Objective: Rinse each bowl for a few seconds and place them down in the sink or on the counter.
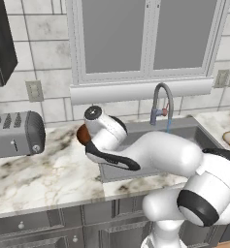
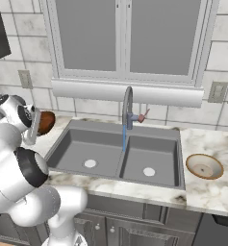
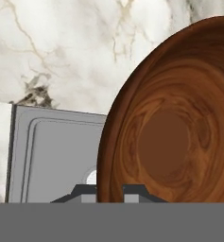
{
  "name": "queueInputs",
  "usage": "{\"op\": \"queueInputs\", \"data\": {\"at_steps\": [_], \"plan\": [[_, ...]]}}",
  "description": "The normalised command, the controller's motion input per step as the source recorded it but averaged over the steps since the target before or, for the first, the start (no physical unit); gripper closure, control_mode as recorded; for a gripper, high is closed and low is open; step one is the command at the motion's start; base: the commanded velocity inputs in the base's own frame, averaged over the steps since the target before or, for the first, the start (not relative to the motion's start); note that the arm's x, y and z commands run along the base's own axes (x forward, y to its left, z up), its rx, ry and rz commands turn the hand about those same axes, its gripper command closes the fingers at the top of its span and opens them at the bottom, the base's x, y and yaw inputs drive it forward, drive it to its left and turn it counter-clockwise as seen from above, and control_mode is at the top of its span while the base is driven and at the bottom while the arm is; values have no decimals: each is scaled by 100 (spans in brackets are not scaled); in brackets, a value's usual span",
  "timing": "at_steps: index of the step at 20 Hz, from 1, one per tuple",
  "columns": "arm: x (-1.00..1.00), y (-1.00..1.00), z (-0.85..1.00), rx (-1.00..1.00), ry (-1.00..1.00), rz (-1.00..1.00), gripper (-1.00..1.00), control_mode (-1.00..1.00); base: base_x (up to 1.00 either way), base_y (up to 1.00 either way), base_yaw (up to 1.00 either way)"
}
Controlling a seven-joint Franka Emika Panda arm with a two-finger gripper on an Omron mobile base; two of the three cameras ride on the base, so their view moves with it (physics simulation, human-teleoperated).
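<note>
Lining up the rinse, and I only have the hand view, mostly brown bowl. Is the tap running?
Observer: Yes, a blue stream falls from the faucet, about at the divider of the sink.
Operator: Where's my bowl relative to that?
Observer: The brown bowl is left of the sink, over the counter, not over a basin.
Operator: And the other bowl?
Observer: The beige bowl sits upright on the counter, right of the sink.

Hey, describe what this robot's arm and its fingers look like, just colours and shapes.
The arm is glossy white, built of rounded, bulbous segments with black bands at the joints and a round grey cap on one joint. In the hand view the fingers are small, dark grey and blocky. No cables are visible, but the round cap has a small white marking.
</note>
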Motion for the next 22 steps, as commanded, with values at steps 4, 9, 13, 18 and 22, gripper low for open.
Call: {"op": "queueInputs", "data": {"at_steps": [4,9,13,18,22], "plan": [[-3,-40,10,-3,-1,-11,100,-100,0,0,0],[-4,-38,4,-4,-3,-7,100,-100,0,0,0],[0,-45,4,0,0,-6,100,-100,0,0,0],[0,-49,2,0,1,-6,100,-100,0,0,0],[0,-52,5,4,5,-5,100,-100,0,0,0]]}}
